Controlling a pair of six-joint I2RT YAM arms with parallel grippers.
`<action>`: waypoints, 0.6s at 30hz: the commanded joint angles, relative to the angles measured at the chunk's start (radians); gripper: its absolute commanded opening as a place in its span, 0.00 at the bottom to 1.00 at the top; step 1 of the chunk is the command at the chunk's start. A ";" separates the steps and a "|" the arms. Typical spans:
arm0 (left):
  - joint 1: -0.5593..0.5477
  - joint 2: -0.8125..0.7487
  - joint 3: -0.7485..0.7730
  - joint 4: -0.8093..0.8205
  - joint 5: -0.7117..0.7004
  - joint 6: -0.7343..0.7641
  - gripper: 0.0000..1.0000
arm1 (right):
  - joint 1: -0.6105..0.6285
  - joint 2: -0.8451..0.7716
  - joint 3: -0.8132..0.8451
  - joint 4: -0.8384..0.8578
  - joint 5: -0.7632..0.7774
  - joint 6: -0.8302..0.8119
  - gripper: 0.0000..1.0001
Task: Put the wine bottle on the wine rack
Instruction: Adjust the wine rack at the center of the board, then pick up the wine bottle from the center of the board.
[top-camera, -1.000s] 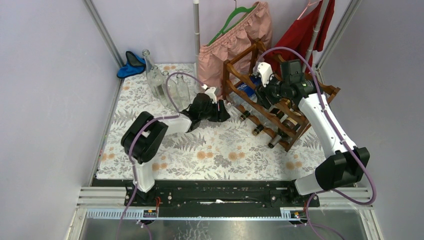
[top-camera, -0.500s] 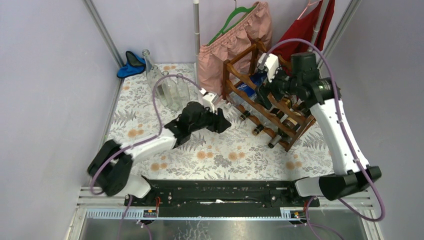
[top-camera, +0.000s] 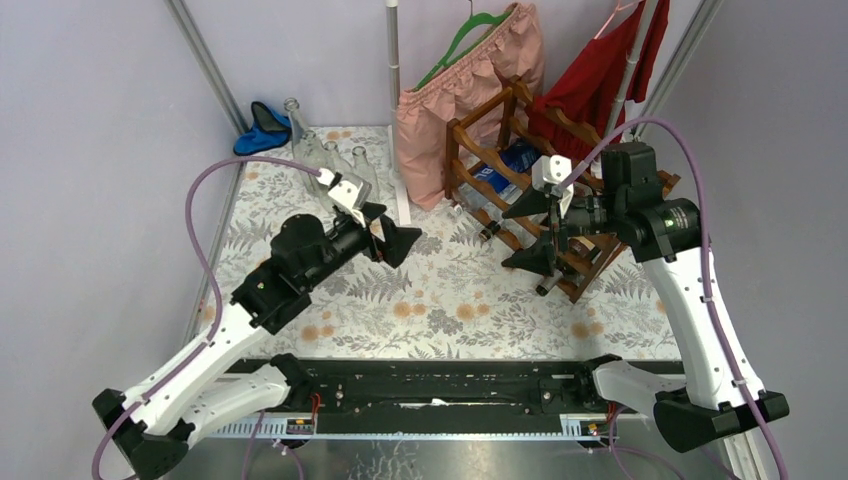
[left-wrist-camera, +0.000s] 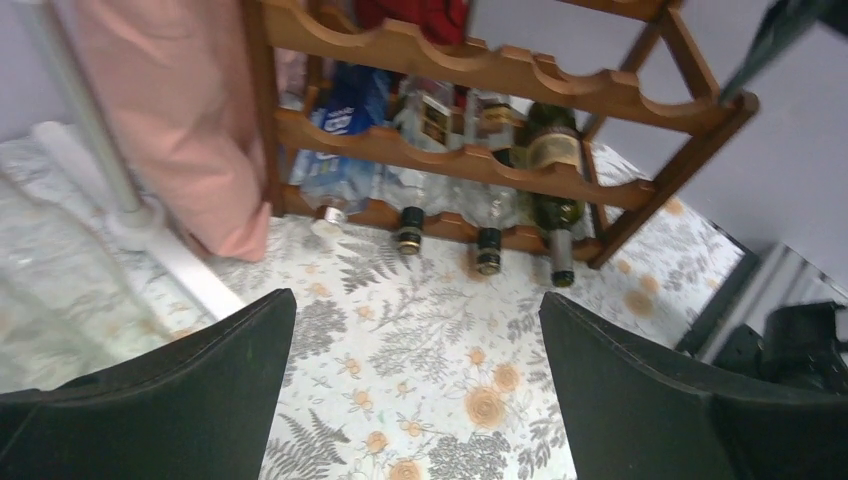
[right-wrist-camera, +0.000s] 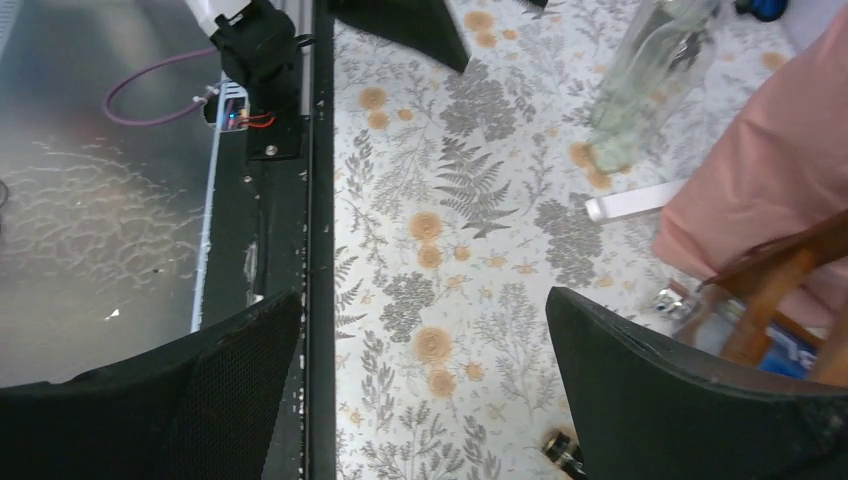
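Since the arms are bolted at the near edge of the table (top-camera: 440, 300), I'll start from there. The left arm stretches out from the near-left corner. Its left pincer (top-camera: 395, 230) hangs over the flowery cloth about mid-table, fingers spread wide with nothing between them, pointing toward the rack. The right arm stands tall on the right side. The right pincer (top-camera: 512, 238) is spread just as wide, also holding nothing, and hovers right in front of the rack's near face. Both are clear of the bottles.

Further back on the right half is the wine rack (left-wrist-camera: 440, 158), reddish-brown wood with wavy rails, standing at an angle to the table edge. The left wrist view shows four wine bottles (left-wrist-camera: 488, 245) lying low in it, necks poking out toward the arms. The leftmost is clear glass with a blue label and a silver cap, and the rightmost is green glass with a gold label. I can't tell which of them is the one the task means, but all four lie in the rack.

Back-left, a few clear glass bottles (top-camera: 322, 165) stand upright in a cluster. Behind the rack hang a pink garment (top-camera: 470, 90) and a red garment (top-camera: 600, 70). A blue cloth (top-camera: 262, 128) sits in the far-left corner.
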 joint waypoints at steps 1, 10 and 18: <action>0.004 0.000 0.141 -0.194 -0.222 0.040 0.99 | 0.005 0.000 -0.058 -0.001 -0.059 -0.036 1.00; 0.227 0.250 0.382 -0.338 -0.280 0.022 0.86 | 0.005 0.014 -0.097 0.040 0.011 0.010 1.00; 0.291 0.464 0.487 -0.310 -0.336 0.048 0.69 | 0.005 0.019 -0.107 0.051 0.010 0.015 1.00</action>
